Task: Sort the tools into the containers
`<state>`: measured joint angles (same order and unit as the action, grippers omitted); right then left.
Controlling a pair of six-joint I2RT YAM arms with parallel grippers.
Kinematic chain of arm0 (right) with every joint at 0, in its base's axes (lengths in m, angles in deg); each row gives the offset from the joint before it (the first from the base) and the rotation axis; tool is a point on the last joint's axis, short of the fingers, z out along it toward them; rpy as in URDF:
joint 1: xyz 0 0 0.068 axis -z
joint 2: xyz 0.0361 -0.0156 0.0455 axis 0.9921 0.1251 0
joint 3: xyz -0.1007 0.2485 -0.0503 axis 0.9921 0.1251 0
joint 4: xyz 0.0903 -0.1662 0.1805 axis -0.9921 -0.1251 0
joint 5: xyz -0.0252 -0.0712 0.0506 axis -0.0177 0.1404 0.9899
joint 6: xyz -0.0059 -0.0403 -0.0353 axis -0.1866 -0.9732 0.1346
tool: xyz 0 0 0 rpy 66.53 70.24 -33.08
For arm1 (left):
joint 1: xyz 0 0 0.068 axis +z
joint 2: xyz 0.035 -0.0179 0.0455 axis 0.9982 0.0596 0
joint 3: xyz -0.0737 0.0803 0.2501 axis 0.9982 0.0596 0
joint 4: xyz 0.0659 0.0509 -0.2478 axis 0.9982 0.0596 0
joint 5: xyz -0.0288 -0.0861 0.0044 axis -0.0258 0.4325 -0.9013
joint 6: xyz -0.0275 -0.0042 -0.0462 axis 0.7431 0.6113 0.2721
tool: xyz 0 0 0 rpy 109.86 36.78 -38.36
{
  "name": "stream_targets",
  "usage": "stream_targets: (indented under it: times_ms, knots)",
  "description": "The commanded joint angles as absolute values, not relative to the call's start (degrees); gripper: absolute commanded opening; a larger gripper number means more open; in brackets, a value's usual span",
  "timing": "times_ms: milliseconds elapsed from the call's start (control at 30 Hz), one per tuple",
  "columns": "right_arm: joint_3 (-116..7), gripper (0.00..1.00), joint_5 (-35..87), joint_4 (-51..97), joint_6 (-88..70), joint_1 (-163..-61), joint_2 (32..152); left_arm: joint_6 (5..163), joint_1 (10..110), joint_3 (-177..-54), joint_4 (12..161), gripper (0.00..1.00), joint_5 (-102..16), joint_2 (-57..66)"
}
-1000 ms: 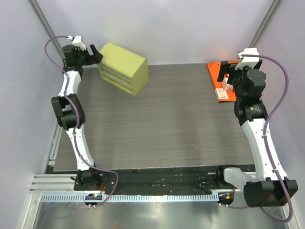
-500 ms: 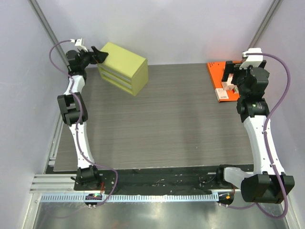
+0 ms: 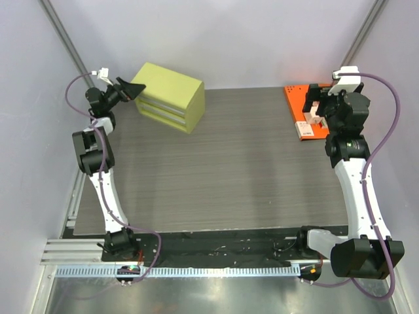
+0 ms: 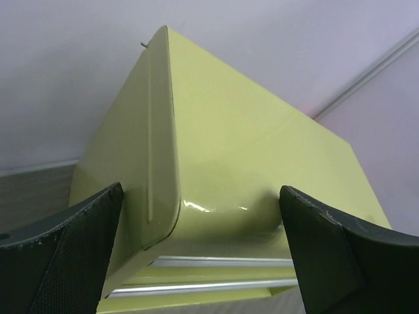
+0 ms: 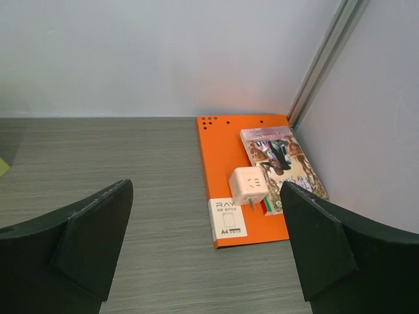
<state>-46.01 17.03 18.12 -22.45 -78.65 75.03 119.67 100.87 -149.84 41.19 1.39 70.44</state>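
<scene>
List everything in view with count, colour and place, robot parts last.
drawer cabinet: one, yellow-green, far left of the table, set at an angle
board: one, orange, lying flat in the far right corner
booklet: one, multicoloured cover, on the board's right side
plug adapter: one, white, on the board beside the booklet
A4 label: one, white, at the board's near edge
table: one, grey wood-grain
left gripper: one, black, open, at the cabinet's top corner
right gripper: one, black, open, above the table near the board
</scene>
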Motion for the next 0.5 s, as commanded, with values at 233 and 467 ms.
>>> stream_targets:
  times_ms: [233, 467]
  knots:
    - [-46.6, 1.0, 21.5, 19.9, -19.9, -78.4, 73.3, 128.0, 95.8, -128.1, 27.3, 1.0, 15.4, 52.8]
    - [-46.6, 1.0, 22.6, 20.1, -18.8, -78.5, 72.5, 128.0, 91.8, -112.5, 24.2, 1.0, 17.5, 43.3]
